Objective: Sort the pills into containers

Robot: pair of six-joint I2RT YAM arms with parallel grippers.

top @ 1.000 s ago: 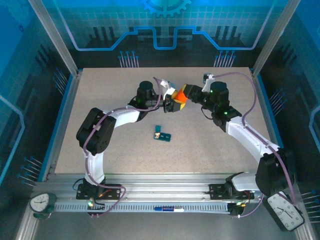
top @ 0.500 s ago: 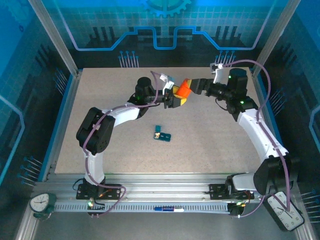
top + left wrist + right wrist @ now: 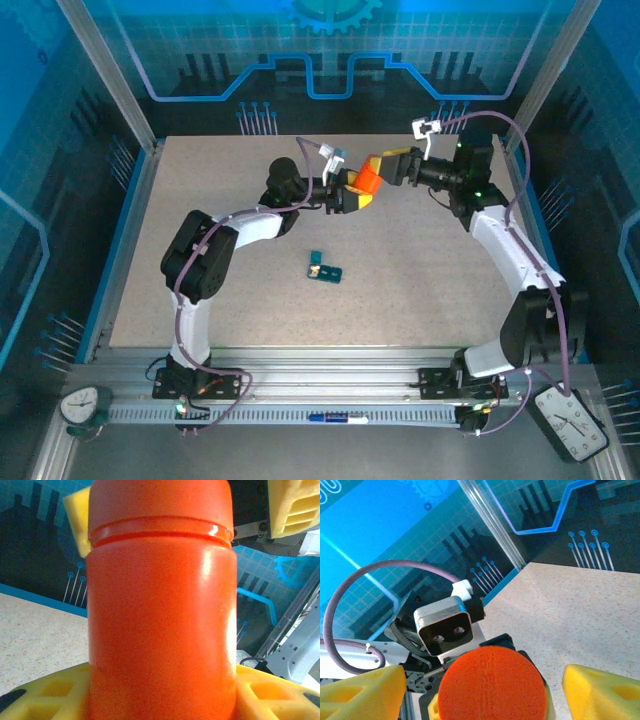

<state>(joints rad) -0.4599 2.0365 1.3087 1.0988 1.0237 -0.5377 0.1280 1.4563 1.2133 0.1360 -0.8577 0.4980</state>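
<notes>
An orange cylindrical plastic bottle point(image 3: 366, 182) is held over the far middle of the speckled beige table point(image 3: 216, 320) by the left gripper point(image 3: 350, 198). Its yellow jaws are closed on the bottle's lower body, and in the left wrist view the yellow pads point(image 3: 45, 695) are seen pressed against both sides of it. The bottle is tilted, with its capped end turned toward the right arm. The right gripper point(image 3: 388, 165) is placed at that end with its jaws open. In the right wrist view the round orange cap point(image 3: 492, 682) is seen end-on between the two yellow fingers point(image 3: 360, 692), with a clear gap on each side, so nothing is gripped there. The cap is seated on the bottle. The small dark-teal plastic pill box point(image 3: 325, 269) is seen lying flat on the table, nearer the arm bases than the bottle and well apart from both grippers. A pale spot is seen at its left end, too small to be made out.
</notes>
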